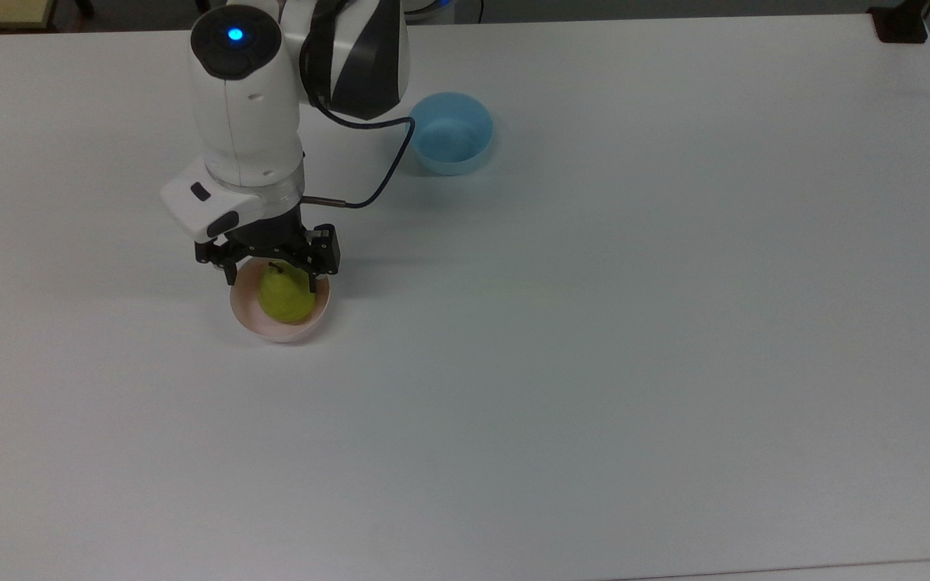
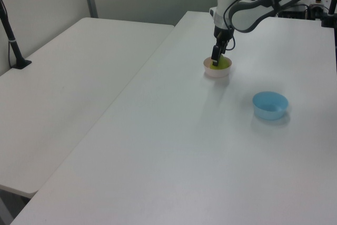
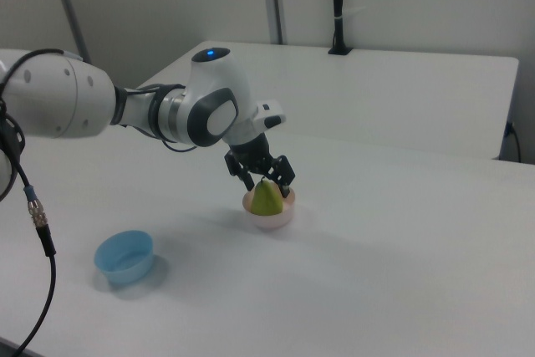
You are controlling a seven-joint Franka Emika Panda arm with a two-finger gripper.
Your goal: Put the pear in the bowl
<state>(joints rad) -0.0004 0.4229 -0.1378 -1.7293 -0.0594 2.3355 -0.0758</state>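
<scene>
The pear (image 1: 286, 296) sits upright in the pink bowl (image 1: 247, 316), stem up, well in from the table's (image 1: 594, 363) arm-side edge. My gripper (image 1: 270, 273) hovers directly above, jaws spread, touching nothing; exit is straight up.

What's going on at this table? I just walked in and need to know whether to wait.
A white robot arm is putting a small yellow-green pear into a small round pale pink plastic bowl. The pear sits in the bowl, stem up. The gripper hovers just above it, jaws open, one on each side, not gripping. A light blue bowl stands apart on the white table.
</scene>
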